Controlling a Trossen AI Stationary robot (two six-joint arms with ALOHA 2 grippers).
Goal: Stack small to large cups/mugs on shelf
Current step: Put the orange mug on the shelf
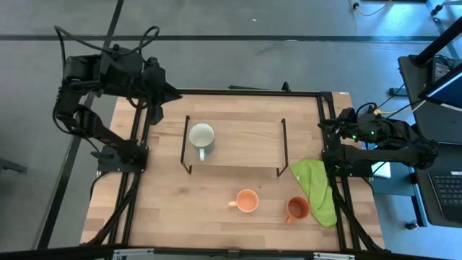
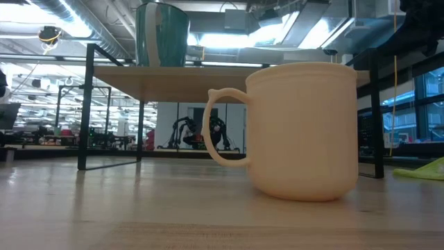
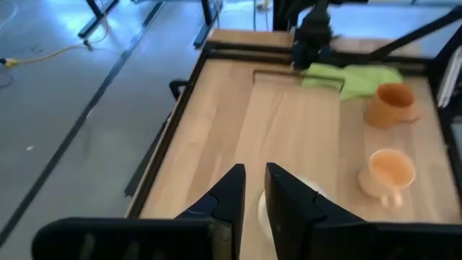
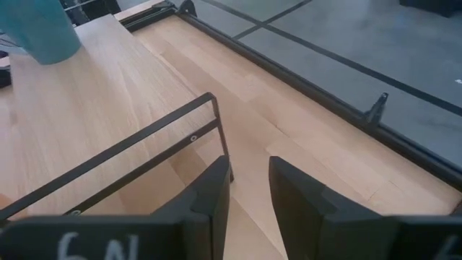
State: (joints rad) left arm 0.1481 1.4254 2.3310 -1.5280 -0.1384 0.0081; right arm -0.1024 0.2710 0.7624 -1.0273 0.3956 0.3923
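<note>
1. While both arms sat folded back at the far corners of the surface (image 1: 180, 209), the left end effector (image 3: 254, 189) hung at the far left corner, well clear of every mug; its two dark fingers (image 3: 229, 191) stood slightly parted with bare wood showing in the narrow gap, and nothing was held between them.
2. Just to the right of that arm stood the shelf (image 1: 245, 141), a light-wood board on thin black wire legs, set across the far middle of the surface.
3. On the shelf's left part rested the teal-green mug (image 1: 201, 137), upright, its pale green inside facing up and its handle pointing toward the near edge; in the low view it showed on top of the board, above the light orange mug.
4. Nearer the front, right of centre, the light orange mug (image 1: 247, 201) stood upright on the surface, off the shelf, with its handle turned left.
5. Just beside it to the right stood the dark orange-brown mug (image 1: 297, 209), also upright on the surface, touching or nearly touching the lime-green cloth (image 1: 317, 186).
6. The cloth lay crumpled against the right frame rail.
7. At the far right corner the right end effector (image 4: 249, 188) waited beside the shelf's black leg, its fingers parted and empty.
</note>
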